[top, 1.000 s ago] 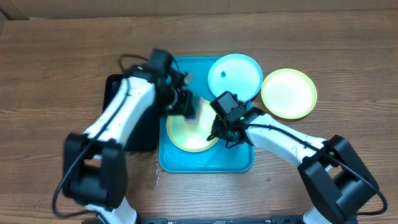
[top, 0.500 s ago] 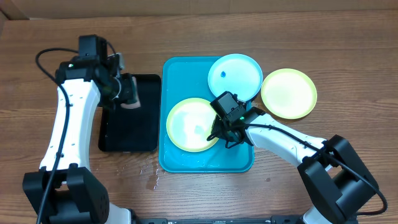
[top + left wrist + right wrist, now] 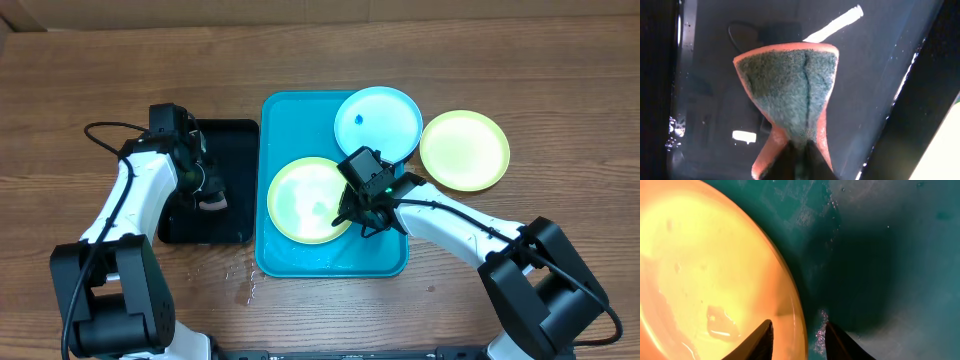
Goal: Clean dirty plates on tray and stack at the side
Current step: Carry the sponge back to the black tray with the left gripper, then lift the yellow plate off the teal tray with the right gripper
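Your left hand (image 3: 796,161) pinches an orange-and-green sponge (image 3: 790,85) over the black tray (image 3: 880,60). Your right hand (image 3: 799,326) is parted, its 2 fingers (image 3: 765,337) astride the rim of 1 yellow-green plate (image 3: 705,265) lying wet in the turquoise tray (image 3: 885,255). The blue plate (image 3: 378,122) overlaps that tray's far right corner. The other yellow-green plate (image 3: 464,150) sits on the counter (image 3: 90,70) just beside it.

An orange sponge (image 3: 790,95) with a dark green scouring face is pinched at its lower end by the left gripper (image 3: 799,152). It fans out over the wet floor of the black tray (image 3: 880,60), midway between the left and right rims.
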Controlling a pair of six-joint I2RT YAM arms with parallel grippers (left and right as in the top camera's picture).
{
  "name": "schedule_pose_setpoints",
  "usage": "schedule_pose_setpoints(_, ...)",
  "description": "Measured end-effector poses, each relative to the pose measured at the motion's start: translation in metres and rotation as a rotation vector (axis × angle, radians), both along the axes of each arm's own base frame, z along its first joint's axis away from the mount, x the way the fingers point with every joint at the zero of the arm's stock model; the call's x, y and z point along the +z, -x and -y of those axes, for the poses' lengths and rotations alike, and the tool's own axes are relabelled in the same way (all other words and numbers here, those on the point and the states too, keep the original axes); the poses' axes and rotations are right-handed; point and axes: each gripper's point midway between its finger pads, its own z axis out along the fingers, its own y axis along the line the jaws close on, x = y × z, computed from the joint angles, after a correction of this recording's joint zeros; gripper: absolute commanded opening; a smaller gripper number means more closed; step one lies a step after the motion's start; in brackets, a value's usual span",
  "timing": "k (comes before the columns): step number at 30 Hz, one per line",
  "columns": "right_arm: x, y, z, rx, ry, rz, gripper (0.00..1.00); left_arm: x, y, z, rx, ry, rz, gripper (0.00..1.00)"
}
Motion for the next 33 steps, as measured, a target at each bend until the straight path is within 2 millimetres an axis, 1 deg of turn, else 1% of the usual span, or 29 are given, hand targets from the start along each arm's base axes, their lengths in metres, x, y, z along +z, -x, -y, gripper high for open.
schedule_pose_setpoints(4,-0.002,-0.003,0.000,-0.003,-0.004,0.020,0.36,0.001,0.000,0.001,0.006,0.006,0.000,0.53)
schedule_pose_setpoints(6,-0.004,-0.002,0.001,-0.004,-0.002,0.022,0.36,0.005,0.000,0.003,0.008,0.022,-0.007,0.56)
schedule_pose_setpoints(8,-0.005,-0.002,0.001,-0.005,-0.004,0.026,0.36,0.013,-0.001,0.005,0.007,0.030,-0.014,0.57)
schedule_pose_setpoints(9,-0.005,-0.003,0.001,-0.005,-0.006,0.029,0.35,0.020,-0.003,0.005,0.006,0.034,-0.015,0.56)
schedule_pose_setpoints(10,-0.005,-0.003,0.001,-0.005,-0.005,0.029,0.31,0.027,-0.005,0.005,0.006,0.036,-0.014,0.56)
schedule_pose_setpoints(11,-0.005,-0.003,0.001,-0.005,-0.006,0.030,0.21,0.035,-0.006,0.005,0.006,0.038,-0.016,0.56)
schedule_pose_setpoints(12,-0.006,-0.003,0.001,-0.003,-0.006,0.033,0.09,0.044,-0.008,0.005,0.006,0.038,-0.014,0.55)
schedule_pose_setpoints(13,-0.006,-0.003,0.001,-0.002,-0.005,0.034,0.04,0.054,-0.010,0.005,0.005,0.038,-0.012,0.55)
schedule_pose_setpoints(16,-0.008,-0.003,0.001,-0.005,-0.011,0.037,0.04,0.087,-0.022,0.004,0.004,0.036,0.037,0.55)
schedule_pose_setpoints(17,-0.007,-0.004,0.000,-0.005,-0.013,0.041,0.04,0.099,-0.023,0.004,0.004,0.034,0.051,0.58)
schedule_pose_setpoints(18,-0.007,-0.003,0.001,-0.005,-0.012,0.040,0.04,0.113,-0.024,0.004,0.003,0.032,0.075,0.70)
schedule_pose_setpoints(19,-0.007,-0.003,0.001,-0.006,-0.011,0.036,0.04,0.126,-0.023,0.004,0.002,0.030,0.100,0.95)
schedule_pose_setpoints(20,-0.007,-0.002,0.002,-0.008,-0.008,0.027,0.04,0.141,-0.022,0.004,0.002,0.027,0.130,1.00)
schedule_pose_setpoints(22,-0.005,0.002,0.006,-0.009,-0.001,-0.014,0.04,0.174,-0.016,0.005,0.009,0.020,0.207,1.00)
schedule_pose_setpoints(24,0.000,0.004,0.009,-0.006,0.005,-0.051,0.04,0.208,-0.004,0.004,0.010,0.001,0.290,1.00)
schedule_pose_setpoints(26,0.011,0.000,0.011,0.003,0.009,-0.078,0.04,0.237,0.010,0.001,0.018,-0.029,0.372,1.00)
schedule_pose_setpoints(28,0.025,-0.008,0.011,0.011,0.009,-0.077,0.04,0.260,0.026,-0.002,0.034,-0.060,0.435,1.00)
schedule_pose_setpoints(30,0.041,-0.016,0.008,0.023,0.002,-0.067,0.04,0.274,0.040,-0.006,0.054,-0.087,0.477,1.00)
schedule_pose_setpoints(33,0.068,-0.030,-0.001,0.047,-0.016,-0.031,0.04,0.286,0.055,-0.012,0.082,-0.127,0.510,1.00)
